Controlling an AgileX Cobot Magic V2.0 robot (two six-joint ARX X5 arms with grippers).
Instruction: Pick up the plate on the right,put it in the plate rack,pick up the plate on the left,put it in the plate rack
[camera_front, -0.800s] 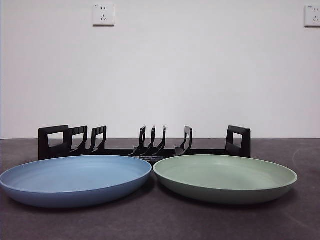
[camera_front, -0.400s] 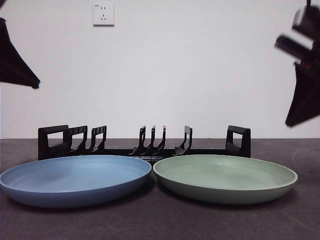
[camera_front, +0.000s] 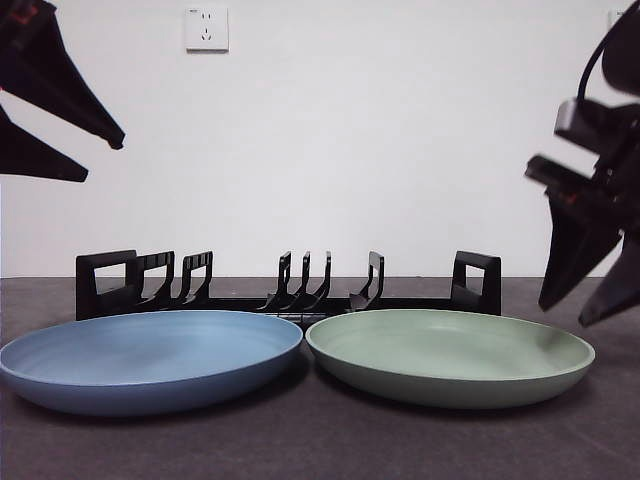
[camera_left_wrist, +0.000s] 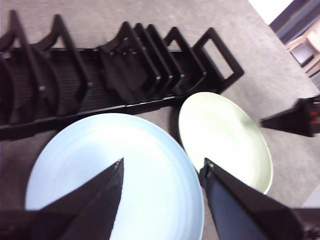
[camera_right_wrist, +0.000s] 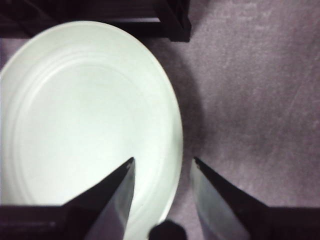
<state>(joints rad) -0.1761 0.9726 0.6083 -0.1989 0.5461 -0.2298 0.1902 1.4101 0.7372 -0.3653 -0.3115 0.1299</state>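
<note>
Both arms have come further into the front view since half a second ago: we see the left gripper (camera_front: 100, 160) reaching in from the upper left edge, high above the table, and the right gripper (camera_front: 585, 300) lower now at the right edge, its tips just above the right rim of the green plate (camera_front: 450, 355). From this low angle we see the blue plate (camera_front: 150, 360) on the left and the green plate on the right lying flat on the dark table (camera_front: 320, 450), their rims nearly touching at the middle, with the plate rack (camera_front: 290, 290) standing empty just behind them and a wall socket (camera_front: 207, 29) high on the white wall. Our left wrist view adds what the front cannot: the left gripper (camera_left_wrist: 162, 167) hangs over the blue plate (camera_left_wrist: 115, 175), jaws spread wide and holding nothing, with the rack (camera_left_wrist: 115, 75) beyond, the green plate (camera_left_wrist: 225, 135) beside it, and the other arm's dark tip (camera_left_wrist: 290, 117) past that plate. In the right wrist view we see the right gripper (camera_right_wrist: 162, 167) with jaws parted, straddling the rim of the green plate (camera_right_wrist: 85, 120) from above, one jaw over the plate and one over bare table; we cannot tell whether they touch it.
</note>
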